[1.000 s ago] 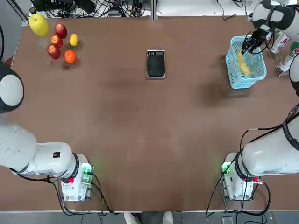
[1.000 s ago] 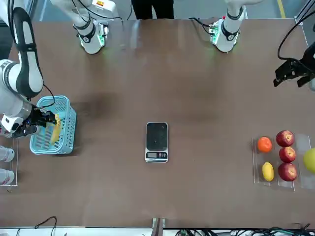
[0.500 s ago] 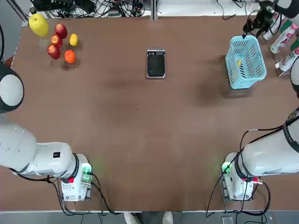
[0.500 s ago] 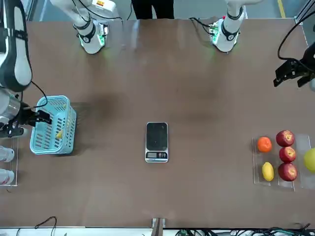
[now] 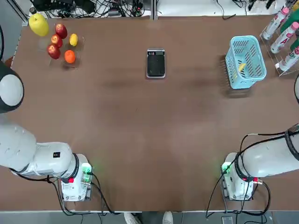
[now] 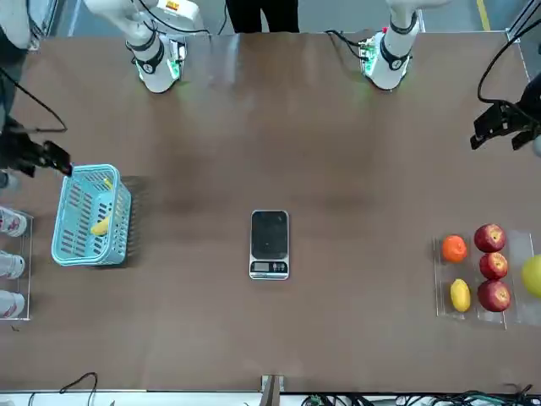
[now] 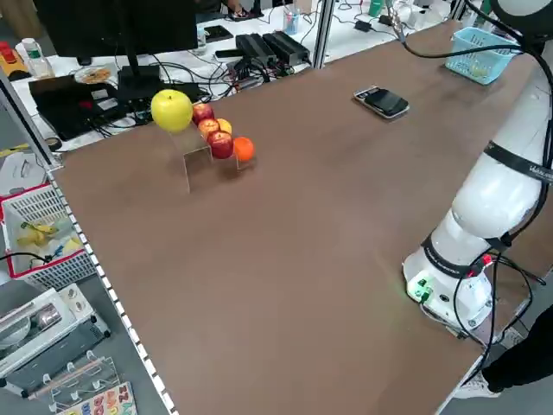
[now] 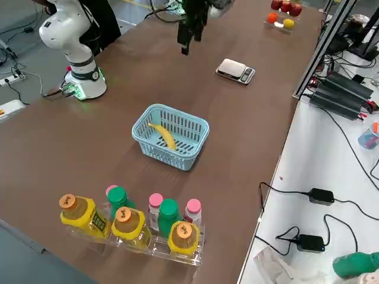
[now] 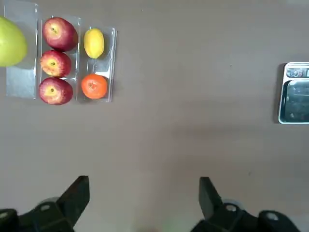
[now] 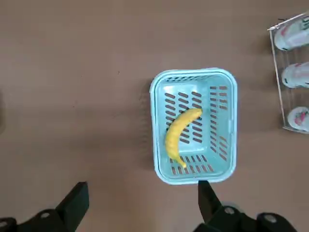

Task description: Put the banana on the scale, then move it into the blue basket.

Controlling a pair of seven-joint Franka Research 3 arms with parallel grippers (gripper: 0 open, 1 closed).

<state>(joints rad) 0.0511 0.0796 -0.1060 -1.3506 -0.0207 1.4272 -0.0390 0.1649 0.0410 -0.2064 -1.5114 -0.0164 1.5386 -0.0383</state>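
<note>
- Yellow banana (image 8: 163,135) inside the blue basket (image 8: 200,122), around the centre of the right side view; basket at upper right in the top view.
- At upper left in the front view, near the basket: right gripper (image 6: 52,157), spread wide, holding nothing.
- At the right edge of the front view: left gripper (image 6: 505,125), also wide open and empty.
- Upper middle of the top view: scale (image 5: 155,63), flat on the table (image 5: 140,121).
- Top view, upper left: apples (image 5: 61,31), orange (image 5: 70,56) and lemon (image 5: 73,39).
</note>
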